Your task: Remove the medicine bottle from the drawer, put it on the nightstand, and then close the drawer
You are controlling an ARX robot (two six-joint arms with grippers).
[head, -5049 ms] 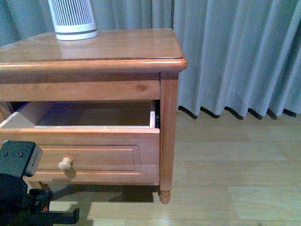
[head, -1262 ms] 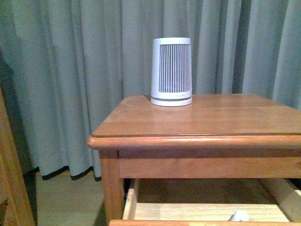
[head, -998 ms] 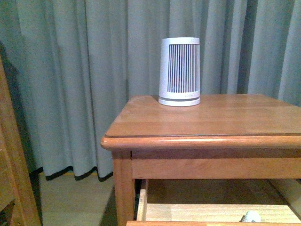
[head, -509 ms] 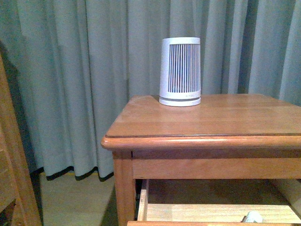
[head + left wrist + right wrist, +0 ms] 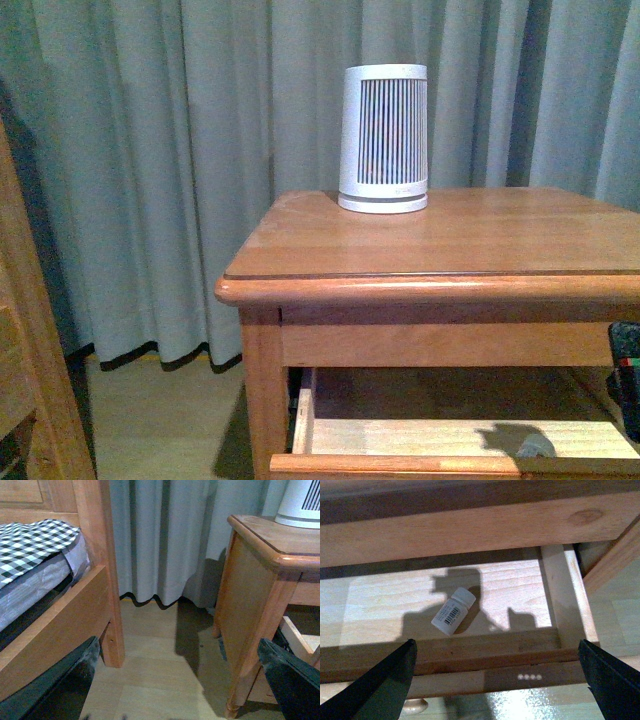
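The medicine bottle (image 5: pixel 453 611) is lying on its side on the pale floor of the drawer (image 5: pixel 559 605), barcode label facing up, close to the drawer's near wall. From the front camera I only catch a bit of it, down in a shadow, over toward the right. The drawer's pulled out, and its round knob (image 5: pixel 415 706) peeks in just below the front panel.

My right claw (image 5: pixel 496 647) hangs above the drawer's near edge with the fingers spread wide and nothing in them, not touching the bottle. My left claw (image 5: pixel 177 642) is spread wide too and empty, off to the left over the floor between the bed frame (image 5: pixel 95 555) and the nightstand (image 5: pixel 420 290).

On the nightstand top, toward the far edge, there's a white ribbed cylinder (image 5: pixel 385 138) standing upright. Grey curtain (image 5: pixel 150 150) hangs behind everything, and there's checked bedding (image 5: pixel 30 545) on the bed.
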